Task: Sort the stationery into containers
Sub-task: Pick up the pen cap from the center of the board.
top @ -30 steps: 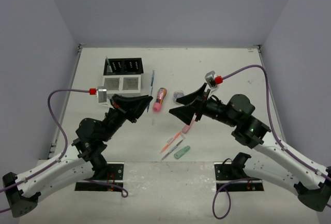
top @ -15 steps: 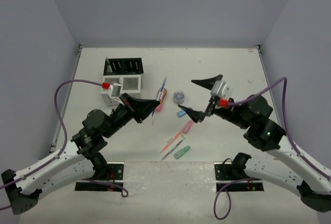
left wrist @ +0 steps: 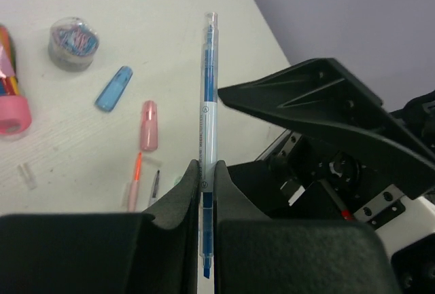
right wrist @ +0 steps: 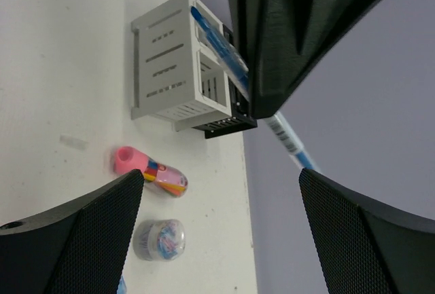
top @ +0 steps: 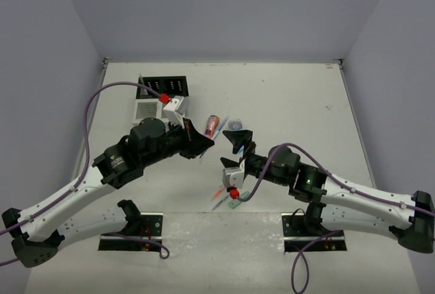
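Left gripper (left wrist: 207,172): fingers pressed together on the lower part of a blue pen (left wrist: 206,90), pinching it off the table.
Right gripper (top: 234,150): fingers spread wide, gripping nothing; one finger (left wrist: 319,104) just beside the pen's upper half.
Pen: raised between the two grippers, tip end poking below the left fingers.
On table: pink tube (top: 213,125), roll (left wrist: 73,34), blue capsule (left wrist: 114,88), pink capsule (left wrist: 149,115).
Organiser (right wrist: 173,63): behind the left arm.

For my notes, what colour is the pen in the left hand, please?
The pen is blue and clear; left wrist view.
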